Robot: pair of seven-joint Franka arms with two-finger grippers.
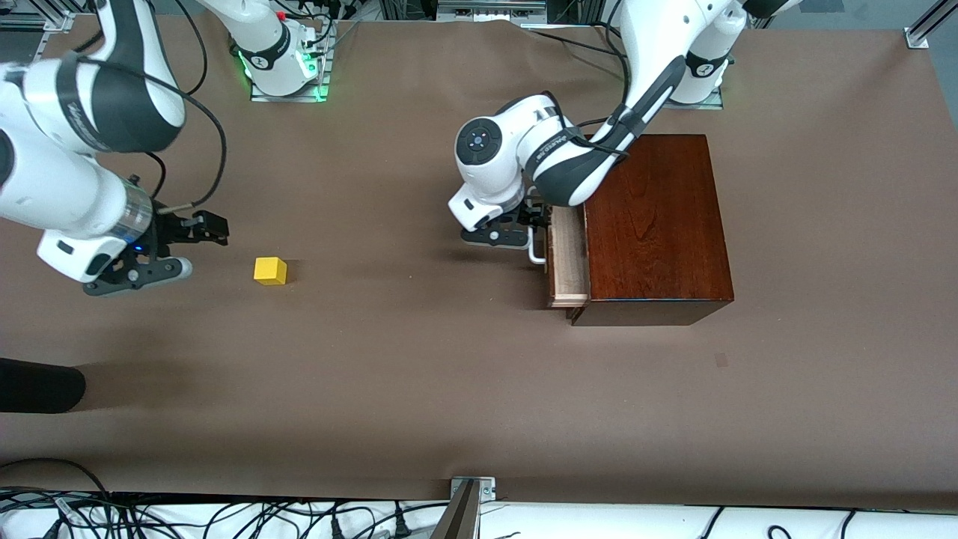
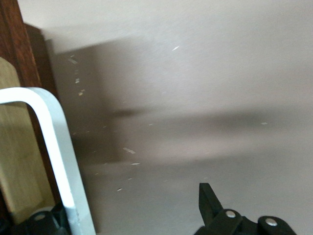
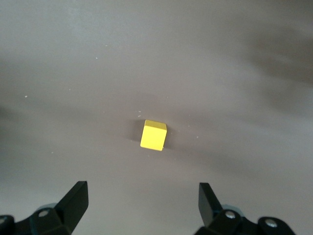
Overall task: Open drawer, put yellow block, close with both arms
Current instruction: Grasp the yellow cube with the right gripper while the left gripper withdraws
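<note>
The mahogany box (image 1: 655,224) stands toward the left arm's end of the table. Its drawer (image 1: 569,258) is pulled out a little and shows its pale wood tray. My left gripper (image 1: 540,218) is open at the white bar handle (image 1: 536,251). In the left wrist view the handle (image 2: 54,142) runs between the spread fingers of my left gripper (image 2: 129,215), close to one of them. The yellow block (image 1: 270,270) lies on the table toward the right arm's end. My right gripper (image 1: 196,245) is open and empty beside it. The right wrist view shows the block (image 3: 153,135) ahead of my right gripper (image 3: 143,196).
A dark object (image 1: 37,385) pokes in at the right arm's end, nearer the front camera. A metal post (image 1: 464,509) and cables run along the table's front edge. Brown tabletop lies between the block and the drawer.
</note>
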